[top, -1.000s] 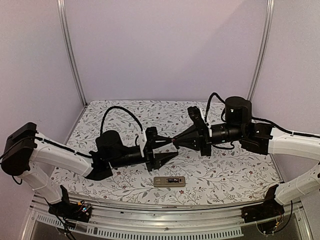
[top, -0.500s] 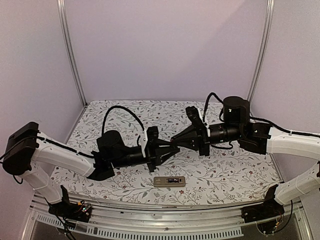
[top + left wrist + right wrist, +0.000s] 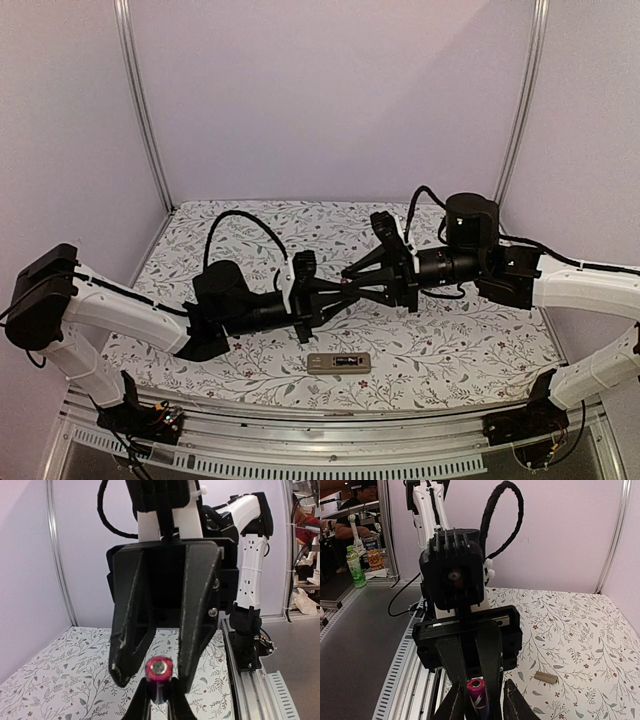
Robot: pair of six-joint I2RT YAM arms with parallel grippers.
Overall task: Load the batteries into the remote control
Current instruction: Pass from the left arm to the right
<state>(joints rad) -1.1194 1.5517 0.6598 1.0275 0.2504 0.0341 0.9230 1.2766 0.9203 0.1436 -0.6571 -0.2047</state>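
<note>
Above the remote control, left gripper fingers pinch a probably light, slick battery; right gripper fingers are partly open. Best gripped mid-barrel.

Lilac walls, 2 metal posts — floral tablecloth (leafy print) below.

The battery sits in the left hand, behind the remote control.

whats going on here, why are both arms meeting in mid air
The left gripper is shut on a pink-wrapped battery, up in the air. The right gripper is open, fingers either side of it, likely a handover. The remote control lies back up on the table below.
</note>
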